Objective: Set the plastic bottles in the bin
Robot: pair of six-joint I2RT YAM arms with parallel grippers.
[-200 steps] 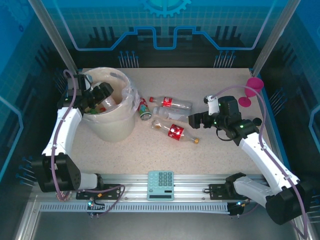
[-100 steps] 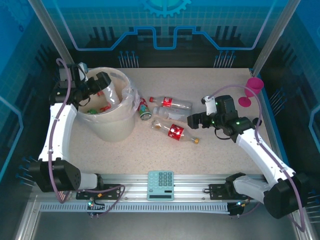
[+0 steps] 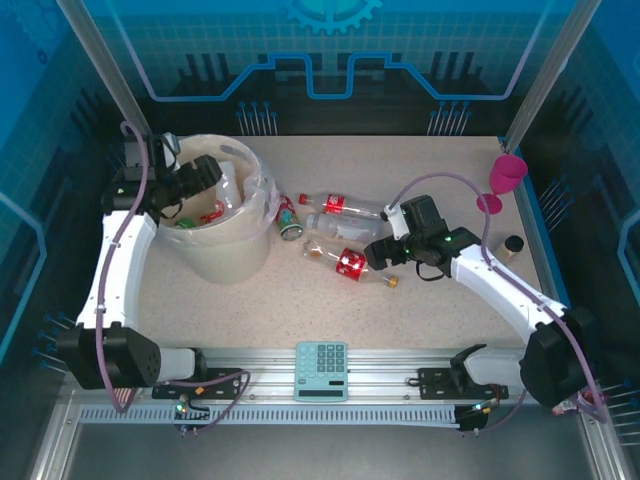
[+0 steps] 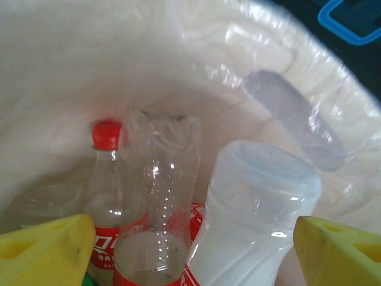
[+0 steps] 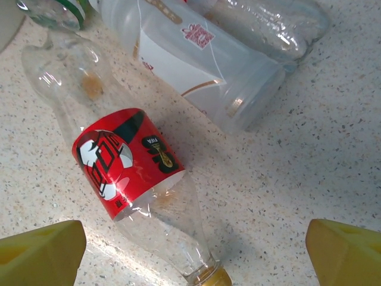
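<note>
Directly beneath the right gripper (image 5: 193, 250), jaws wide apart, lies a red-labelled bottle (image 5: 128, 164), long axis slanted across the gap.

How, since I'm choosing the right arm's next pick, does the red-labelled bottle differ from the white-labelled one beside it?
The red-labelled bottle is slim and waisted, while the white-labelled bottle is straighter. The red-labelled bottle lies centred before the open right fingers, and the white-labelled bottle lies farther off. Both are clear and lie on their sides on the table.
</note>
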